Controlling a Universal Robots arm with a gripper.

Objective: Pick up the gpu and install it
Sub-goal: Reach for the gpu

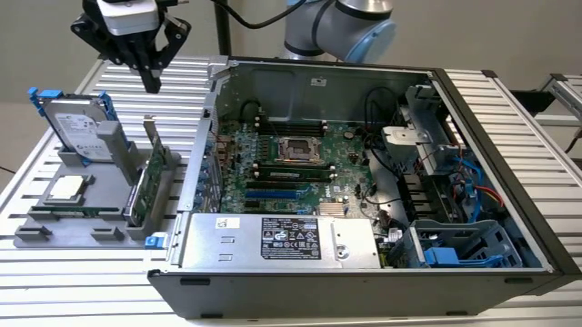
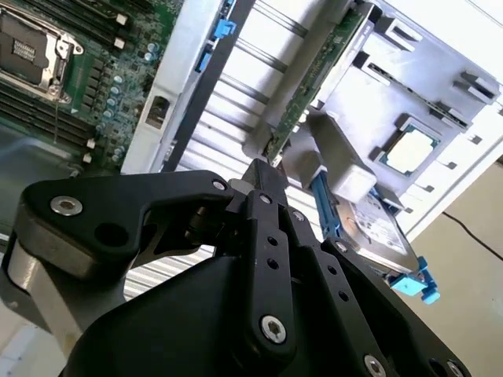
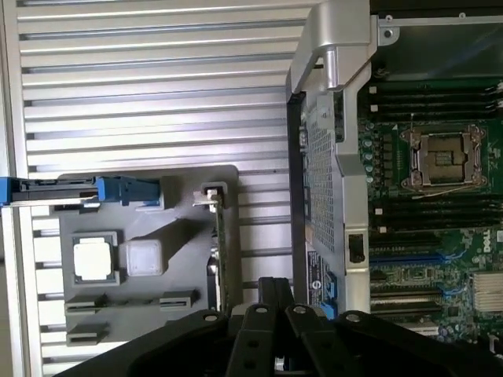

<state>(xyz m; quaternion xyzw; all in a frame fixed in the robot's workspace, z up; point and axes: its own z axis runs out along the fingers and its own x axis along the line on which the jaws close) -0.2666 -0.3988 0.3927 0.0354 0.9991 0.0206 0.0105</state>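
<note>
From where I stand, the gripper (image 1: 152, 84) hangs high over the slatted table (image 1: 82, 279). Its black fingers are pressed together to a single point and pinch nothing. There is open air all round it, and it sits well above the gray holder tray (image 1: 89, 235). Both wrist views show the same closed tip (image 2: 262, 171) (image 3: 275, 287) pointing down toward the tray's edge nearest the computer case (image 1: 195, 177).

The gpu (image 1: 151, 174) stands on its long edge in a slot along that side of the tray. Its silver bracket rises at the end nearer the gripper. In both wrist views the card is a thin green line (image 2: 314, 78) (image 3: 222, 251), with its top edge exposed from above. Between the card and the case wall runs a narrow strip of bare table. On its other side a gray block of the tray stands close by.

Further toward the exterior view's left, the hard drive (image 1: 78, 126) stands upright in blue rails. A processor chip (image 1: 71, 189) lies flat just in front of it. The case lies open on top, with the motherboard (image 1: 300, 157) exposed inside its walls.
</note>
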